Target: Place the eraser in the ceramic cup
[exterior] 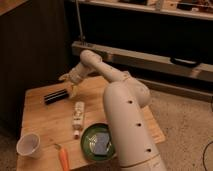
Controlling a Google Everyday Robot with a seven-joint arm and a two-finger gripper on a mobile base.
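You see the gripper (68, 85) at the far left part of the wooden table (45, 122), at the end of the white arm (120, 115) that reaches from the near right towards the far left. Its jaws stand wide apart and hold nothing. In the picture the gripper shows by the right end of the eraser (56, 96); you cannot tell how high above the table it is, or if it touches the eraser.

The eraser lies flat on the table at the far left side, with its long side going from left to right and a little tilted. The ceramic cup (28, 145) stands upright at the near left corner of the table, well apart from the eraser and from the gripper.

Between them, near the middle of the table, a white tube (78, 116) lies on its side. An orange carrot (64, 157) lies at the near edge, to the right of the cup. A dark green plate (86, 136) sits just right of the carrot, partly hidden by the arm, and a grey-blue thing (101, 143) lies in it.
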